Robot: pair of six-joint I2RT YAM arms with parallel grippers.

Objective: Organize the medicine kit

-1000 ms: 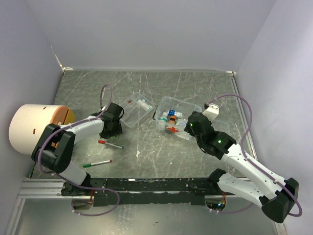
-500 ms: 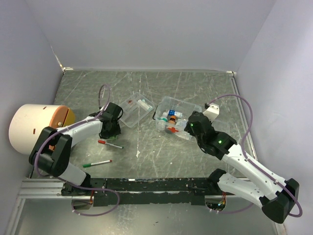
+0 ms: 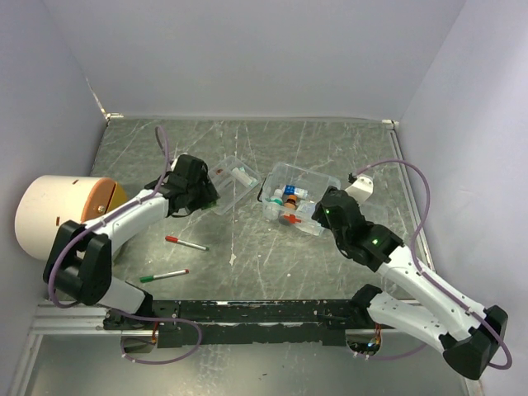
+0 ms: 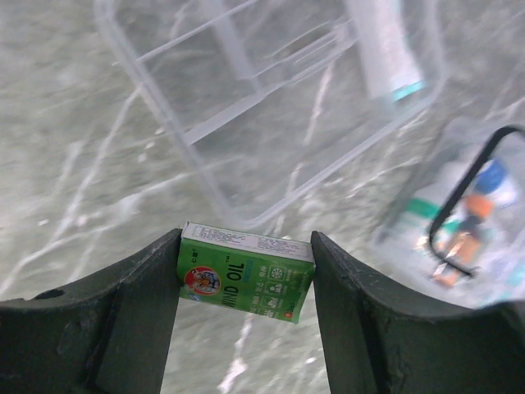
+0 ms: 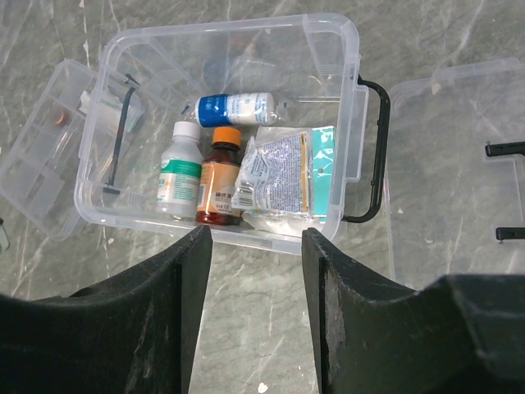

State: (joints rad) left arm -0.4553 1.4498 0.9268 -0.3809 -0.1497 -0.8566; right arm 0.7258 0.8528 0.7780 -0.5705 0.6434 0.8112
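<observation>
The left end effector [image 4: 246, 246] grasps one green carton [image 4: 244, 283] just beside the one divided tray [image 4: 205, 156], which lies at 9 o'clock of the one clear box [image 5: 349, 49]. The right end effector [image 5: 254, 234] hangs released above that box, which contains one white bottle [image 5: 180, 176], one brown bottle [image 5: 220, 185] and one packet [image 5: 279, 176]. One red pen [image 3: 186, 242] and one green pen [image 3: 164, 275] lie on the bench [image 3: 272, 264].

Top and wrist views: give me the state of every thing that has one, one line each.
left gripper: shut on the green box.
right gripper: open, empty, over the clear box.
clear box: open, lid off.
lid: lying flat beside the clear box.
divided tray: out of the clear box, beside it.
white bottle: inside the clear box.
brown bottle: inside the clear box.
red pen: lying loose.
green pen: lying loose.
</observation>
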